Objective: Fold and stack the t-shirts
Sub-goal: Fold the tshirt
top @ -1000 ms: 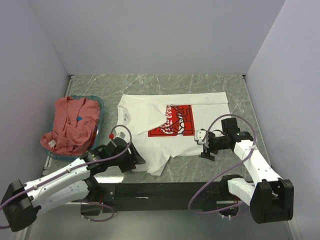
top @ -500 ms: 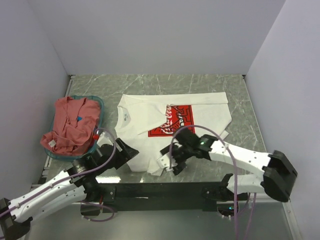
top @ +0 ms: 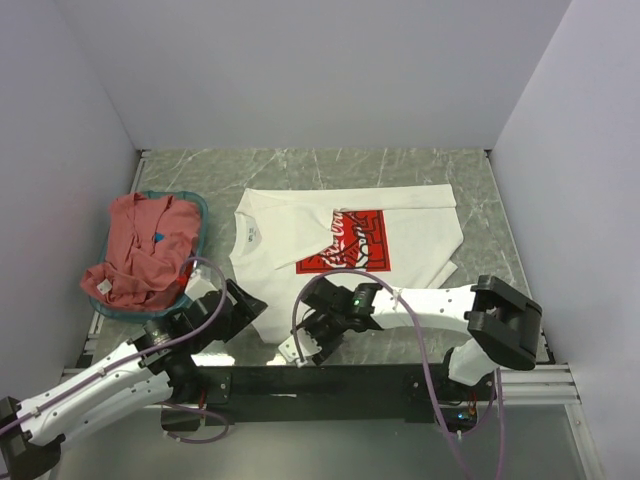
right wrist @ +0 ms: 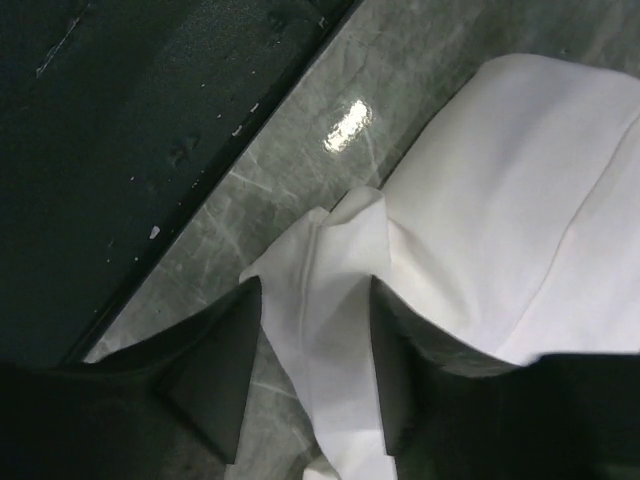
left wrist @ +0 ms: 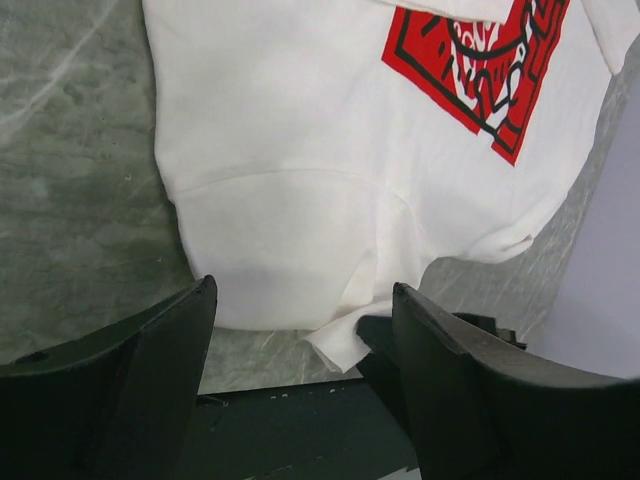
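A white t-shirt [top: 300,250] with a red square print [top: 345,243] lies flat on the marble table, collar to the left. A salmon-red t-shirt [top: 140,255] is bunched in the teal basket. My right gripper [top: 300,348] reaches across to the white shirt's near-left corner [right wrist: 330,290]. Its jaws are open and straddle that folded corner, with cloth lying between the fingers [right wrist: 215,360]. My left gripper [top: 250,303] hovers open just left of the same hem. In the left wrist view the left gripper [left wrist: 305,310] has the shirt's lower body, part of the red print and the table beyond its jaws.
The teal basket [top: 196,215] stands at the left wall. A black base rail [top: 330,380] runs along the table's near edge, close under both grippers. Bare marble [top: 400,170] lies behind the shirt, and grey walls close in the sides.
My right arm has swung from the shirt's right side over to its near-left corner, and its jaws have narrowed around the cloth. My left gripper has drawn back left and opened slightly.
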Controlling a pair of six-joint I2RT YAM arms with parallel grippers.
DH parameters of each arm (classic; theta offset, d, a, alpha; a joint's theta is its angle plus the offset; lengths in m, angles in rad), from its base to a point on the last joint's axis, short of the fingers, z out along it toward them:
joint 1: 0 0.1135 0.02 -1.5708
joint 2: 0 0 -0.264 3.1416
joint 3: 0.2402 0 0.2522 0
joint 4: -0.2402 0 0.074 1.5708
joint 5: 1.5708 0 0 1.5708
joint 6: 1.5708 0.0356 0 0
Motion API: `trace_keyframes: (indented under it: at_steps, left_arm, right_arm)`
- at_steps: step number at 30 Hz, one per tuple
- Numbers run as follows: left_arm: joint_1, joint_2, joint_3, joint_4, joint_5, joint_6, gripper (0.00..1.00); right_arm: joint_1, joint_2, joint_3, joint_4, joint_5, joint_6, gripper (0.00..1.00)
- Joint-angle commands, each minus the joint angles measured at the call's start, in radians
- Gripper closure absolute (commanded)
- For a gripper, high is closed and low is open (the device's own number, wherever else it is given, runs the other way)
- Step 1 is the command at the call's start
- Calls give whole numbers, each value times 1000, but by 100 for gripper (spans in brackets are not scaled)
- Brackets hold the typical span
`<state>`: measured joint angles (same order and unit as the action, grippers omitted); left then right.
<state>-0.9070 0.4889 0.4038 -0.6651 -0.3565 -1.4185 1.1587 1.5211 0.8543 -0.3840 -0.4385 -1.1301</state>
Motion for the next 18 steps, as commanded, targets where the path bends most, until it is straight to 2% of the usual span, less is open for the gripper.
trace_keyframes:
  at_steps: [1, 2, 3, 5, 6, 7, 10, 11, 16, 18]
  left_arm:
    - [-4, 17, 56, -13, -59, 7, 24]
    - [-3, 23, 59, -14, -64, 9, 25]
    - [-4, 27, 59, -17, -68, 7, 25]
    - [-4, 25, 58, -21, -71, 6, 25]
    - [-3, 24, 55, -24, -71, 4, 25]
    - [-3, 13, 53, -24, -73, 4, 25]
    - [-4, -12, 43, -10, -65, 18, 25]
    - [-3, -16, 35, -2, -61, 23, 26]
    - [-4, -9, 9, 108, -24, 95, 26]
    - [-3, 8, 9, 149, 2, 140, 26]
  right_arm:
    - [24, 19, 45, 36, 12, 39, 51]
    - [24, 22, 46, 36, 12, 52, 56]
    - [24, 21, 52, 37, 11, 61, 70]
    - [22, 13, 60, 34, 11, 91, 86]
    - [16, -8, 69, 34, 9, 104, 97]
    - [4, -25, 72, 28, -3, 115, 100]
    - [-108, -104, 81, 25, -90, 183, 100]
    - [-190, -137, 77, 33, -123, 225, 100]
    - [-410, -174, 31, 158, -143, 374, 100]
    - [-459, -159, 14, 184, -143, 450, 93]
